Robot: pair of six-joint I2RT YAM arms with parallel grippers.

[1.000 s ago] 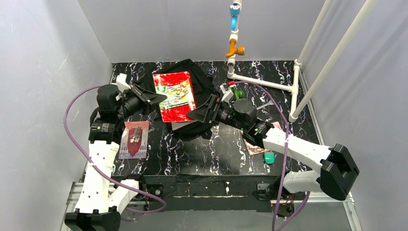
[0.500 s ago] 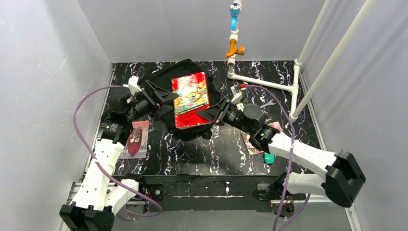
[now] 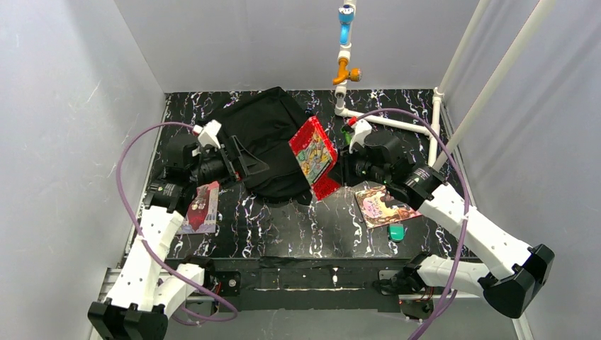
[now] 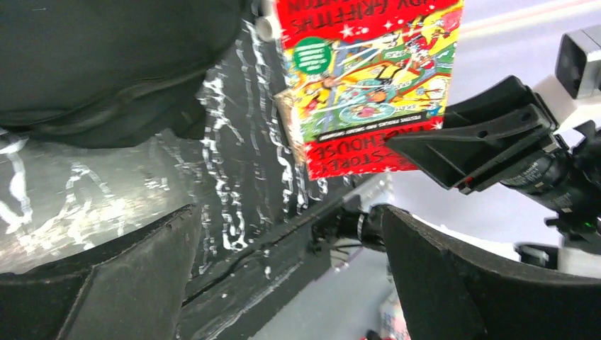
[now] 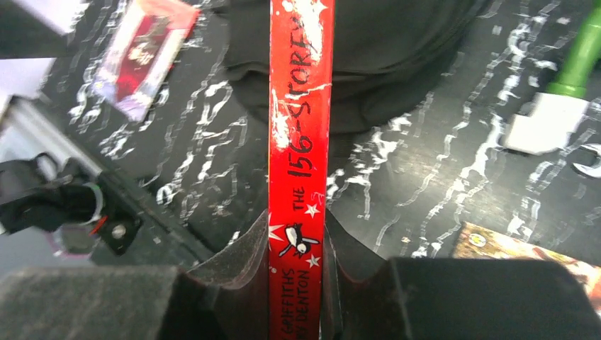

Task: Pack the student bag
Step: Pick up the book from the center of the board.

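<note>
Black marbled counter (image 3: pixel 283 227) under grey walls: the left hand (image 3: pixel 249 157) gapes wide, empty, beside the student bag (image 3: pixel 266 131), which lies flat at the back centre. Just right of it, the right hand (image 5: pixel 298 244) pinches a red book (image 3: pixel 314 150) across its covers, tilted on edge.

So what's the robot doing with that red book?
The right claw is shut on the red book, gripping it by the spine and holding it up on edge beside the black bag. The left claw is open and empty, at the bag's other side. The red book is not in the bag yet. A second book lies flat near the left arm, and a third book near the right arm.
</note>
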